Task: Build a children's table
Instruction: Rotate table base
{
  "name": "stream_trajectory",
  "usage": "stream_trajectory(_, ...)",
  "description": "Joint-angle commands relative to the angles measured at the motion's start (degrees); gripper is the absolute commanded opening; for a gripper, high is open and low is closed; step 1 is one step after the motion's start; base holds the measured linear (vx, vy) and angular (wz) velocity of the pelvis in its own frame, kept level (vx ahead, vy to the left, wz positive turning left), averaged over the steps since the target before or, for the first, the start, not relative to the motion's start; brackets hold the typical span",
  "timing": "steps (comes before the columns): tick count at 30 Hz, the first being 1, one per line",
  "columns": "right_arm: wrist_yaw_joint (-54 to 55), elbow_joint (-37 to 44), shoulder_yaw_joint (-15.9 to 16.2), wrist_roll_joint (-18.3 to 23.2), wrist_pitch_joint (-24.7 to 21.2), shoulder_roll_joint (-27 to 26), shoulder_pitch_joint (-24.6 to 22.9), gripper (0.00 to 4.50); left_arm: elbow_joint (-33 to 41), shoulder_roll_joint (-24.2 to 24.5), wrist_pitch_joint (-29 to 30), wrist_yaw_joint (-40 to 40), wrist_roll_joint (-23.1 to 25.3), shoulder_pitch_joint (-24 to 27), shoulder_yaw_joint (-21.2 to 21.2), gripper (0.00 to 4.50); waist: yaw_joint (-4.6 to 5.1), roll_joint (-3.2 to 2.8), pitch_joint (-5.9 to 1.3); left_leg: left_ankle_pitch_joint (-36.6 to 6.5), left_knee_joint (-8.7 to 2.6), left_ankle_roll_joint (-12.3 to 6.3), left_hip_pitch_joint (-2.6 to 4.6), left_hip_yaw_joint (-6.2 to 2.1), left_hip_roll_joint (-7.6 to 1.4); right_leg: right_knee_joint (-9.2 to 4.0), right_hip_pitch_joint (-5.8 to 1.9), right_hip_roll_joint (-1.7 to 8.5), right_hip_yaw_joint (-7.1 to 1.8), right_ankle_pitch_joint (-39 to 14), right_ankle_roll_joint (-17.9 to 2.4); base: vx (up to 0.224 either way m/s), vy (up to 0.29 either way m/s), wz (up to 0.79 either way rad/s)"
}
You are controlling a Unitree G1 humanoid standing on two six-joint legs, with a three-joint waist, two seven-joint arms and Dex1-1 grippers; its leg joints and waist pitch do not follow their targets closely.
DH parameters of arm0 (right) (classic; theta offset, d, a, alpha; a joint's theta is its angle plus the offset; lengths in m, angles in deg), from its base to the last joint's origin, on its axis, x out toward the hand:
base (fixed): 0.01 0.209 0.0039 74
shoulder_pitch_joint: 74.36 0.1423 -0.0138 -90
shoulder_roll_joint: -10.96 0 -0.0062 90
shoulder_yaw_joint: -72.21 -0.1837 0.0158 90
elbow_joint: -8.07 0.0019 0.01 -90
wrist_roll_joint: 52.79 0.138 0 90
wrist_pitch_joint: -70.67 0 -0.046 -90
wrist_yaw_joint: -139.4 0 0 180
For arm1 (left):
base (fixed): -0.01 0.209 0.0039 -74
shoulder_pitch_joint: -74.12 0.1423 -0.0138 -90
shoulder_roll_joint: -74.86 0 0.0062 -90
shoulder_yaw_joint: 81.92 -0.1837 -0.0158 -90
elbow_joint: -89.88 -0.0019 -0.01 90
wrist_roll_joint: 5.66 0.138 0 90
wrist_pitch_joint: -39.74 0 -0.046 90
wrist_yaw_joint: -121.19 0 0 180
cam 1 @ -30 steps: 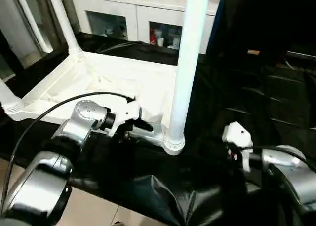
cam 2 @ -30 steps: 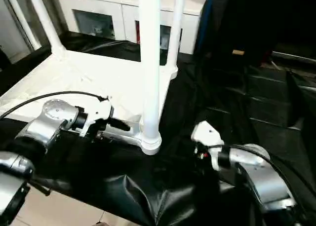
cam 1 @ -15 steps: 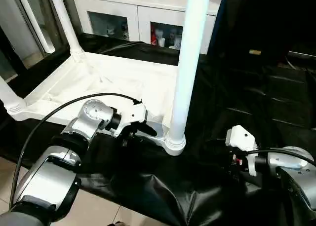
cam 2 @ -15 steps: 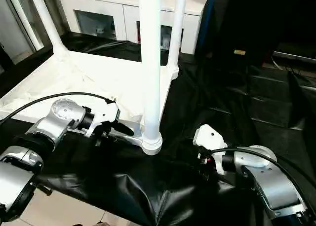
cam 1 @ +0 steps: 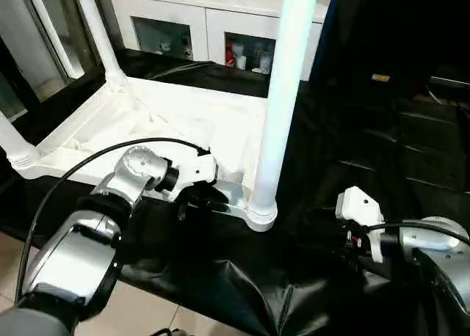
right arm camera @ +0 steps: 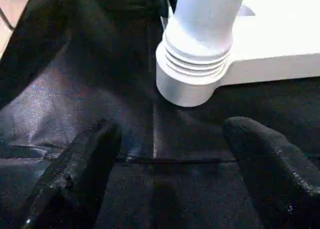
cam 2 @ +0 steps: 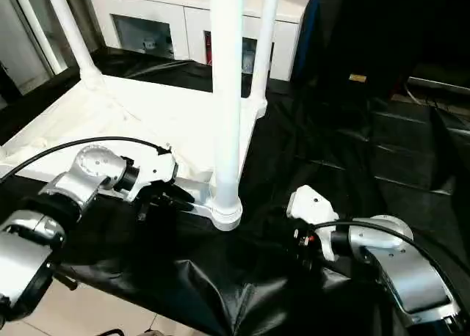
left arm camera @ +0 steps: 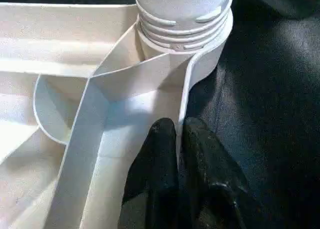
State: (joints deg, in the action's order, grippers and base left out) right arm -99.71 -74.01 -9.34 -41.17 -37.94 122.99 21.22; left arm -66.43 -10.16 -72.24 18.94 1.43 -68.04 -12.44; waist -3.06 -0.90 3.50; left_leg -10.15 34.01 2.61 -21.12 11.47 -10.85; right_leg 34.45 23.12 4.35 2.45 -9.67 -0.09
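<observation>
Black sheeting (cam 1: 220, 277) covers the counter, and behind it at 12 o'clock stands a white cabinet (cam 1: 183, 20) with glass doors. On the sheeting lies the white tabletop (cam 1: 147, 123), underside up, its ribs and raised rim showing. Legs rise from its corner sockets — the nearest leg (cam 1: 283, 94) stands upright in the socket (cam 1: 261, 213) at the tabletop's near corner, toward 5 o'clock of the slab; a second leg (cam 1: 95, 31) leans up from the far corner at about 11 o'clock, and a stub of another (cam 1: 11, 149) shows at 9 o'clock. The right eye view shows a further leg (cam 2: 264, 42) at the far corner, behind the nearest one.

The left hand (left arm camera: 178, 139) sits on the tabletop's near rim just beside the nearest socket, at about 9 o'clock of it. Its two black fingers (left arm camera: 157, 154) are pressed together on the thin rim wall, one on each side, clamping it.

The right hand (right arm camera: 170, 154) hangs over the black sheeting at about 4 o'clock of the same socket, near it but apart. Its fingers (right arm camera: 85, 164) are spread wide and hold nothing — the socket and leg base lie ahead of the gap.
</observation>
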Motion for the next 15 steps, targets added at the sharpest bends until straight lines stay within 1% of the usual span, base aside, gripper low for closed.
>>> stream_trajectory(1,0.35,1.15,0.0,0.7,-0.76,0.12,0.21,3.82,-1.6,0.11,-0.05,-1.27,0.76,-0.03,-0.14,0.12,-0.12,0.49,-3.9,-15.94,-3.74,-2.0,0.79,-1.26,-2.11,-4.86,-2.79,3.5,-2.0,-17.52,-12.59,0.0,0.0,0.0)
stream_trajectory(2,0.48,1.18,-0.11,0.77,-0.87,0.0,0.33,3.82,-1.84,-0.01,-0.02,-1.13,0.62,-0.02,0.14,0.08,-0.12,0.44,-3.91,-16.11,-3.73,-1.99,0.86,-1.26,-2.13,-4.89,-2.75,3.54,-2.01,-17.9,-12.62,0.0,0.0,0.0)
stream_trajectory(3,0.48,1.19,-0.15,0.82,-0.91,-0.04,0.37,3.82,-1.94,-0.06,0.0,-1.02,0.61,0.0,0.21,0.08,-0.09,0.57,-3.89,-16.14,-3.74,-2.0,0.84,-1.27,-2.14,-4.94,-2.76,3.53,-2.02,-18.26,-12.52,0.0,0.0,0.0)
stream_trajectory(4,0.48,1.12,-0.13,0.81,-0.88,-0.1,0.34,3.82,-2.12,-0.1,-0.24,-0.93,0.78,0.06,0.27,0.04,-0.13,0.53,-3.88,-16.16,-3.72,-1.99,0.86,-1.26,-2.13,-4.96,-2.73,3.56,-2.03,-18.5,-12.47,0.0,0.0,0.0)
stream_trajectory(5,0.5,1.04,-0.1,0.77,-0.84,-0.14,0.37,3.82,-2.15,-0.09,-0.34,-0.87,0.86,0.12,0.25,0.04,-0.14,0.61,-3.92,-15.76,-3.72,-2.05,0.75,-1.28,-2.11,-4.88,-2.83,3.59,-2.02,-18.32,-12.41,0.0,0.0,0.0)
stream_trajectory(7,0.72,0.33,0.04,0.66,-0.61,-0.62,0.62,3.82,-2.17,-0.02,-0.54,-0.62,1.34,0.74,-0.03,0.02,-0.06,0.56,-3.95,-15.27,-3.72,-2.19,0.65,-1.29,-2.12,-4.79,-2.84,3.56,-2.0,-17.33,-12.65,0.0,0.0,0.0)
stream_trajectory(8,1.55,-0.67,0.04,0.61,-0.42,-1.66,1.1,3.82,-2.08,-0.01,-0.19,-1.23,1.89,1.62,-0.32,0.02,-0.05,0.59,-3.96,-15.3,-3.73,-2.29,0.62,-1.3,-2.1,-4.73,-2.85,3.58,-1.97,-16.96,-12.84,0.0,0.0,0.0)
stream_trajectory(9,3.04,-1.8,-0.27,0.56,-0.41,-3.04,1.75,3.82,-1.66,-0.14,0.97,-1.46,2.15,2.64,-0.57,0.02,0.13,0.56,-3.93,-15.39,-3.75,-2.21,0.64,-1.33,-2.09,-4.71,-2.81,3.62,-1.93,-17.17,-12.94,0.0,0.0,0.0)
stream_trajectory(10,4.79,-3.17,-0.61,0.39,-0.33,-4.58,2.55,3.82,-1.06,-0.49,2.57,-1.41,1.86,3.73,-0.47,0.02,0.14,0.41,-3.92,-15.49,-3.76,-2.12,0.63,-1.34,-2.04,-4.71,-2.79,3.71,-1.91,-17.4,-13.19,0.0,0.0,0.0)
stream_trajectory(11,8.8,-5.82,-1.44,-0.58,-0.41,-6.99,3.95,3.82,0.14,-2.02,6.56,-1.9,-0.47,5.1,1.45,0.02,0.35,0.49,-3.81,-16.06,-3.78,-1.93,0.73,-1.3,-1.99,-4.94,-2.59,3.69,-1.85,-18.84,-13.19,0.0,0.0,0.0)
stream_trajectory(12,9.57,-6.3,-1.6,-0.78,-0.43,-7.42,4.21,3.82,0.34,-2.34,7.32,-2.04,-0.94,5.31,1.88,0.02,0.4,0.53,-3.9,-15.96,-3.72,-1.73,0.9,-1.23,-2.03,-4.88,-2.58,3.72,-1.92,-18.86,-13.4,0.0,0.0,0.0)
stream_trajectory(13,9.74,-6.41,-1.63,-0.83,-0.44,-7.51,4.26,3.82,0.38,-2.41,7.49,-2.07,-1.05,5.36,1.97,0.02,0.59,0.56,-3.78,-15.73,-3.72,-1.7,0.77,-1.26,-1.89,-4.92,-2.48,3.74,-1.89,-19.36,-13.57,0.0,0.0,0.0)
stream_trajectory(14,11.06,-7.53,-2.22,-0.54,-0.58,-8.71,4.9,3.82,2.02,-3.25,9.86,-2.75,-2.38,6.16,2.92,0.02,0.38,0.58,-3.91,-16.08,-3.67,-1.71,1.15,-1.24,-2.01,-5.1,-2.35,3.76,-1.96,-20.88,-13.19,0.0,0.0,0.0)
stream_trajectory(15,11.84,-8.24,-2.65,-0.03,-0.83,-9.66,5.41,3.82,3.52,-4.0,12.22,-3.64,-3.53,6.76,3.79,0.02,0.36,0.62,-3.86,-15.96,-3.73,-1.83,0.97,-1.28,-2.01,-5.05,-2.45,3.79,-1.93,-20.95,-13.21,0.0,0.0,0.0)
